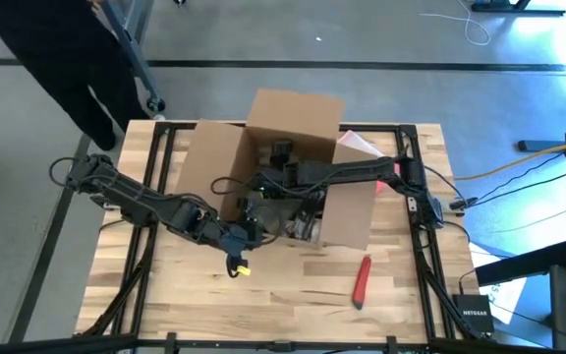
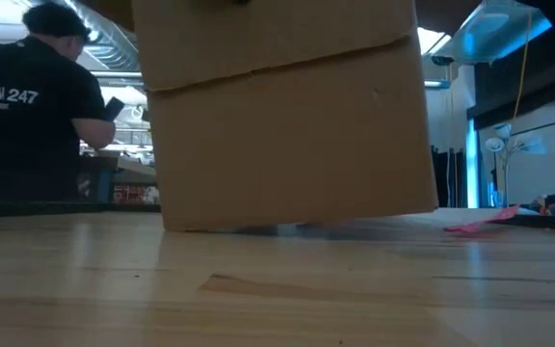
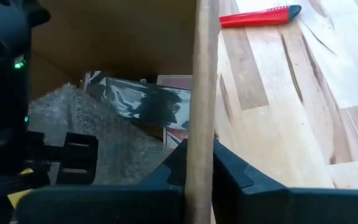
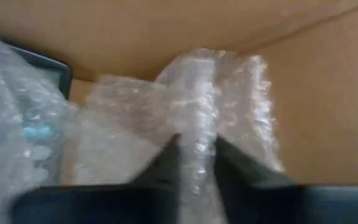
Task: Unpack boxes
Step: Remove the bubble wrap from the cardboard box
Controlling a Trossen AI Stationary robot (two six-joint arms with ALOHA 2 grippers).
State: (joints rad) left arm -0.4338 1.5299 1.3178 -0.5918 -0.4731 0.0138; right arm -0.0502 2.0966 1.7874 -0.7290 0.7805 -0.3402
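Pinching bubble wrap inside the cardboard box mid-table, our right gripper risks tearing it; our left gripper clamps the box's wall.

Wooden table; on it box at centre, red cutter at 4 o'clock, pouch at 2.

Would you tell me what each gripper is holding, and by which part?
Left gripper pinches the cardboard box by its wall edge. Right gripper, inside the box, pinches a fold of the bubble wrap.
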